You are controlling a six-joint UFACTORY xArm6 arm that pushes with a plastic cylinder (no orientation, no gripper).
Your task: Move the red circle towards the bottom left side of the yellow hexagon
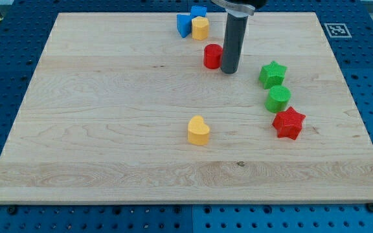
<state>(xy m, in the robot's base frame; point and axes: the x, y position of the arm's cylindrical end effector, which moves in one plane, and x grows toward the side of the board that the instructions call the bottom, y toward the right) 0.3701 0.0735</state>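
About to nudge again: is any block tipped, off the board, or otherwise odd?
Nothing stands out. Every block sits flat on the wooden board. My tip is against the right side of the red circle, just below the yellow hexagon.

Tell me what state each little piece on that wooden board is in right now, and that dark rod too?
my tip: down on the board, touching the red circle's right side.
red circle: flat, below the yellow hexagon.
yellow hexagon: flat, against the blue blocks.
yellow heart: alone, mid-board.
green star: apart, above the green circle.
red star: beside the green circle.
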